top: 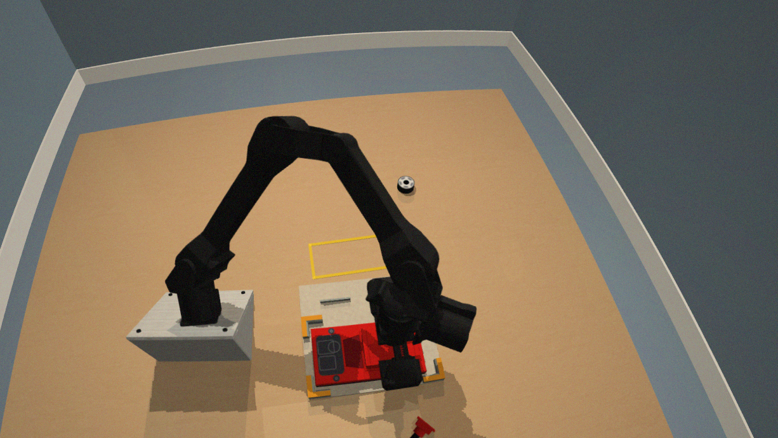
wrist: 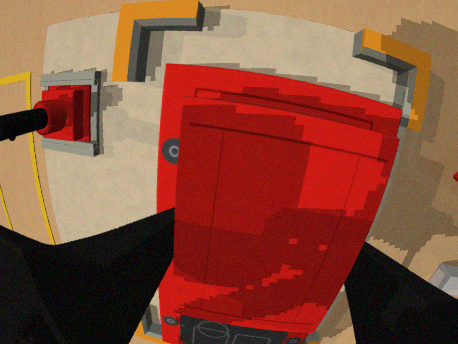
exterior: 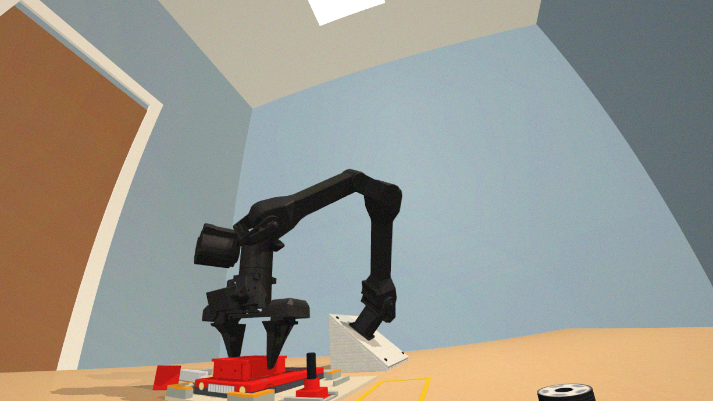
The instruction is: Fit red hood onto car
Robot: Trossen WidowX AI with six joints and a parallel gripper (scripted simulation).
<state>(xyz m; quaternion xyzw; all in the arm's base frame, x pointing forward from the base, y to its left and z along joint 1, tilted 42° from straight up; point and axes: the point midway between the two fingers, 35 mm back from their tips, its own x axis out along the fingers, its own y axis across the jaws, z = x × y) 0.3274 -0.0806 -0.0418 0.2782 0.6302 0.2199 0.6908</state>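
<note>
The red hood (top: 375, 354) (exterior: 229, 369) (wrist: 250, 165) is level over the front of the red chassis (top: 358, 376) (exterior: 305, 373) (wrist: 175, 82). In the exterior view its lower edge meets the deck, with no gap that I can make out. The engine block, pegs and corner holes are hidden. My gripper (exterior: 252, 361) (wrist: 266, 232) is shut on the hood, one finger on each long side, tips close above the deck. The chassis sits between orange-topped corner stops on the pale jig board (top: 348, 289) (wrist: 125, 200).
A red block with an upright black shaft (exterior: 312, 387) (wrist: 65, 115) stands close beside the car. A red piece (top: 423, 426) (exterior: 167, 376) and a grey part (exterior: 193, 374) (wrist: 446, 282) lie on the other side. A wheel (top: 405, 183) (exterior: 564, 390) and yellow outline (top: 311, 261) lie farther off.
</note>
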